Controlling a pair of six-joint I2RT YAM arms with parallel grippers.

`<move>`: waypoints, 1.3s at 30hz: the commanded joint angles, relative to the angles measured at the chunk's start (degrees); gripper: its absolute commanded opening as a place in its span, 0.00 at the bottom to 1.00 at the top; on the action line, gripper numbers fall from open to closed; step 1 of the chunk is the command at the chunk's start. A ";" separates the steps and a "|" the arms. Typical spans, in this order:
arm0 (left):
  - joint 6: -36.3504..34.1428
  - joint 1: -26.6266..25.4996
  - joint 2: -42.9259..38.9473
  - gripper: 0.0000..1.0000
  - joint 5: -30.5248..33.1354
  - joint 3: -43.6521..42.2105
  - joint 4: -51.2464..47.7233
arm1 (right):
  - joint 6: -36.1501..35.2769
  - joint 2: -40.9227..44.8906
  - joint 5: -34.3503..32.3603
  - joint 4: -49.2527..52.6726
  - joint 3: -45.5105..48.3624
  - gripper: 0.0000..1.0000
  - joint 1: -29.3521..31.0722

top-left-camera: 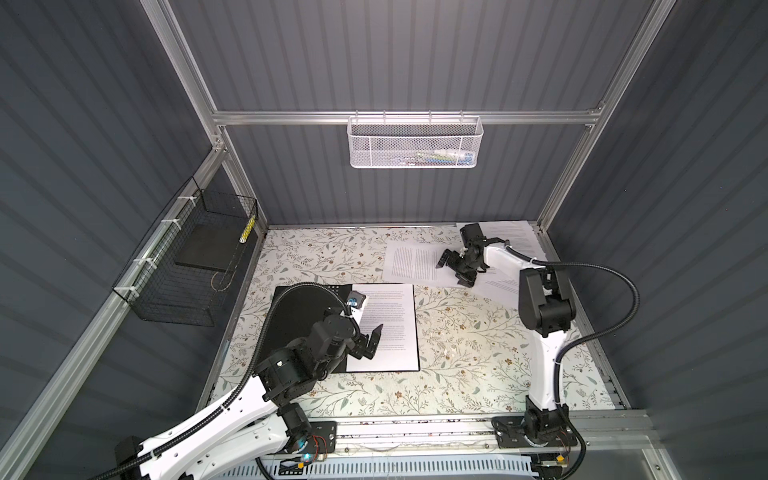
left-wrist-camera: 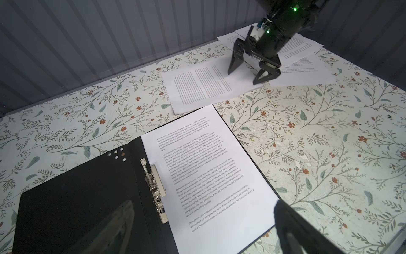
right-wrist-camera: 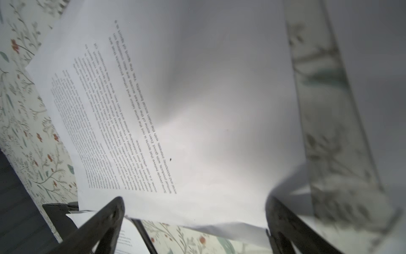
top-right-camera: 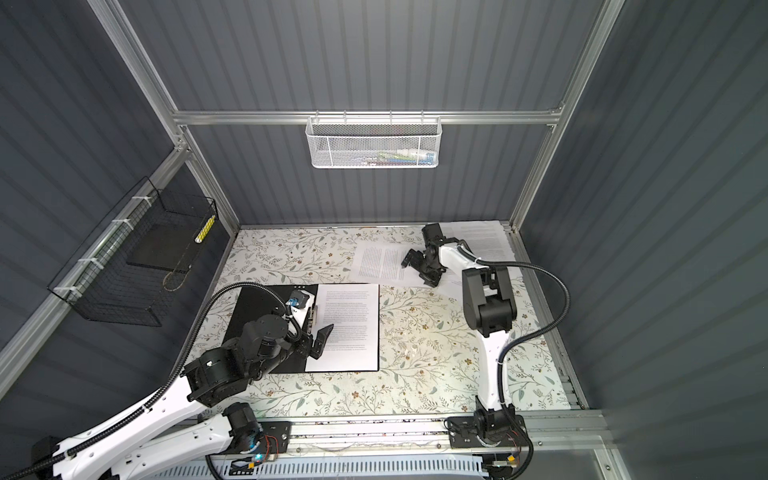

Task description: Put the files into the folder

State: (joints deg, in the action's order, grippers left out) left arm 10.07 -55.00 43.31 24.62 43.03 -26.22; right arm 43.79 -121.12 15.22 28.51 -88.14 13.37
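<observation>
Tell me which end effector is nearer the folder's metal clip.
Left. The left end effector hovers over the open folder, right beside the metal clip; the right end effector is far off, above the loose sheets.

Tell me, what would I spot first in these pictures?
Probably the black folder lying open on the flowery table, left of the middle, with a white printed sheet on its right half and the left gripper open just above it. Next, the loose sheets scattered at the far right corner, where the right gripper hangs open over them.

Sheet [top-left-camera: 386,328] in folder [top-left-camera: 297,309], loose sheets [top-left-camera: 409,259] behind.
</observation>
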 commanded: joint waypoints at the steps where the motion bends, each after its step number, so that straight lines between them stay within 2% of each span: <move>1: 0.48 0.50 -0.69 1.00 0.47 1.53 -1.36 | 4.74 7.25 -3.30 -5.87 13.68 0.99 -0.27; 7: 1.60 0.51 0.77 1.00 -3.48 2.66 -1.36 | 14.15 24.78 -6.00 -19.55 39.04 0.99 0.19; 12: 4.21 0.43 6.59 1.00 -12.89 5.06 -0.82 | 19.09 36.45 -9.18 -24.15 53.01 0.99 1.49; 16: 7.26 0.44 14.10 1.00 -21.13 6.78 -0.63 | 14.91 41.01 -12.87 -19.01 53.56 0.99 1.40; 18: 9.29 0.51 18.52 1.00 -24.43 7.17 -0.61 | 14.56 44.45 -16.08 -16.11 54.05 0.99 1.04; 21: 12.02 0.51 23.69 1.00 -28.06 6.81 1.46 | 15.25 50.82 -16.75 -15.22 56.32 0.99 -0.01; 25: 14.35 0.49 29.46 1.00 -29.35 7.21 4.14 | 14.65 62.78 -21.71 -10.66 58.00 0.99 0.44; 28: 15.45 0.65 31.43 1.00 -27.89 8.85 2.76 | 9.58 69.08 -19.65 -12.88 59.08 0.99 2.56; 32: 15.92 4.19 29.69 1.00 -26.74 9.66 -0.77 | 6.16 61.69 -13.01 -15.55 55.74 0.99 9.01; 36: 16.82 11.03 26.40 1.00 -29.56 8.58 -2.99 | 5.62 47.57 -9.49 -22.61 49.87 0.99 19.76; 39: 16.35 15.81 22.95 1.00 -32.26 8.13 -5.09 | 7.21 37.23 -6.23 -27.12 44.55 0.99 23.67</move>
State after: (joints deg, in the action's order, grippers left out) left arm 25.80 -42.24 69.34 -4.36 50.85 -27.31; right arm 51.22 -78.06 4.73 7.31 -39.53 34.59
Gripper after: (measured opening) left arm 0.998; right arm 0.989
